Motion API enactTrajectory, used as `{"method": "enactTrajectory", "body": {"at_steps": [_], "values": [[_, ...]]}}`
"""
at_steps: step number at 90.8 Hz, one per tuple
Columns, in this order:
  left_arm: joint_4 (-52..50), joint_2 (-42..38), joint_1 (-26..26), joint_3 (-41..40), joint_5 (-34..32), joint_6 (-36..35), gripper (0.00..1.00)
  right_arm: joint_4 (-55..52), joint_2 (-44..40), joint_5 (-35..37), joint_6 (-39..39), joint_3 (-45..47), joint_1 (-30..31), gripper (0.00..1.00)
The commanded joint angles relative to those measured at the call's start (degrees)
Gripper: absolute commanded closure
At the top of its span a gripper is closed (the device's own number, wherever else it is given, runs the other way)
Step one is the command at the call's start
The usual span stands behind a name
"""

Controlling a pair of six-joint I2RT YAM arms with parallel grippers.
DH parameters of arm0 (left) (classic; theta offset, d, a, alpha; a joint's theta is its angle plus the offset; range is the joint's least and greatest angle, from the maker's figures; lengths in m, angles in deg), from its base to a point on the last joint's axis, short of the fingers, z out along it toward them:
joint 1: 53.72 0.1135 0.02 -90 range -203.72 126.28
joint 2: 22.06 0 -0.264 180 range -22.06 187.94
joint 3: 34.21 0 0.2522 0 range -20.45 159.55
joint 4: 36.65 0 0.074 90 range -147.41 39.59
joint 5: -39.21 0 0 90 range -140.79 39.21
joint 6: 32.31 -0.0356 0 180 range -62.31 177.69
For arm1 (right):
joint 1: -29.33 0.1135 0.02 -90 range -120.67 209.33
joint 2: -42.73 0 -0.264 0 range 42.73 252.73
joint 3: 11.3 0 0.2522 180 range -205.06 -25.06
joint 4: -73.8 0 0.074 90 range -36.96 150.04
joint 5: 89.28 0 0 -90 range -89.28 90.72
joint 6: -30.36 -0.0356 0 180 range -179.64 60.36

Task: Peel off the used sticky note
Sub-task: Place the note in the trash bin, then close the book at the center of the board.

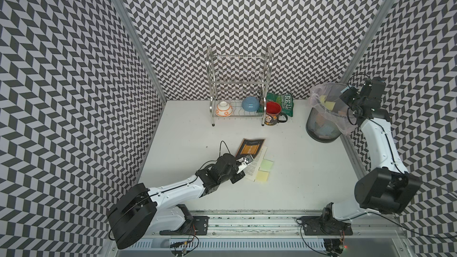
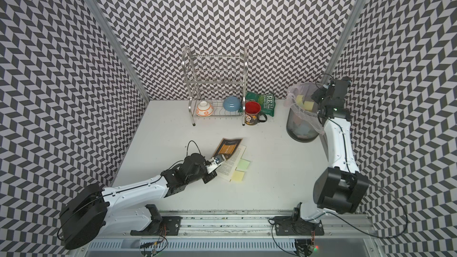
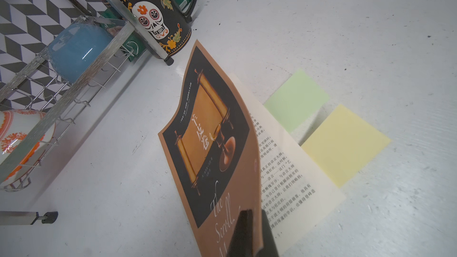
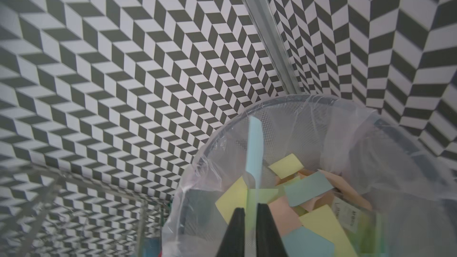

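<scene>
The left jaws, at the end of the left arm (image 1: pixel 173 191), are clamped shut on one edge of a paperback's brown cover (image 3: pixel 210 124). They hold it raised and bowed above the printed page (image 3: pixel 284 181), which lies flat on the white table (image 1: pixel 296 169).

Just beyond those jaws, a green sticky note (image 3: pixel 296 100) and a yellow sticky note (image 3: pixel 346 144) stick out side by side past the page's outer edge. Both rest flat on the table, as both top views also show (image 1: pixel 266 165) (image 2: pixel 238 176).

Well away from the left jaws, the right arm (image 1: pixel 380 139) reaches over a mesh waste bin (image 1: pixel 321 129) lined with a clear bag. The right jaws hang above its mouth, parted by a narrow gap. A blue sticky note (image 4: pixel 254 149), seen edge-on, stands up out of that gap. Whether either jaw touches the paper cannot be told.

Directly below the right jaws, discarded notes (image 4: pixel 309 189) in yellow, blue and pink lie heaped inside the bin.

Farther out from the left jaws, past the book, a skull-painted mug (image 3: pixel 153 18) stands beside a steel dish rack (image 1: pixel 237 82) holding two bowls.
</scene>
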Motion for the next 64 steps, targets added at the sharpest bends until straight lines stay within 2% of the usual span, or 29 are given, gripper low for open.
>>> {"method": "enactTrajectory", "body": {"at_steps": [1, 7, 11, 14, 34, 48, 54, 64], "values": [[-1.0, 0.3, 0.4, 1.4, -0.2, 0.8, 1.0, -0.8, 3.6, -3.2, 1.4, -6.8, -0.1, 0.62], [-1.0, 0.4, 0.5, 1.4, -0.2, 0.7, 1.0, -2.0, 4.2, -3.1, 2.0, -8.6, -0.1, 0.51], [-0.9, 0.4, 0.4, 1.3, -0.2, 0.7, 1.0, -1.9, 3.6, -2.9, 1.8, -8.4, -0.1, 0.39], [-1.0, 0.4, 0.4, 1.4, -0.2, 0.7, 1.0, -1.2, 2.9, -3.3, 1.9, -7.7, -0.1, 0.34], [-1.2, 0.4, 0.5, 1.5, 0.3, 0.8, 1.0, -0.2, -3.5, -8.2, 1.3, -4.1, 1.3, 0.31], [-1.7, 0.4, 0.5, 1.9, 1.0, 0.9, 1.0, 1.9, -11.5, -8.4, 1.2, 4.6, 8.5, 0.3], [-2.9, 0.4, 0.4, 2.6, 2.1, 0.8, 0.91, 3.5, -15.4, -8.4, 1.1, 9.9, 12.2, 0.3], [-7.0, -0.5, 0.5, 4.9, 7.2, -0.1, 0.64, 9.0, -21.2, -11.8, -1.6, 23.3, 18.3, 0.3]]}}
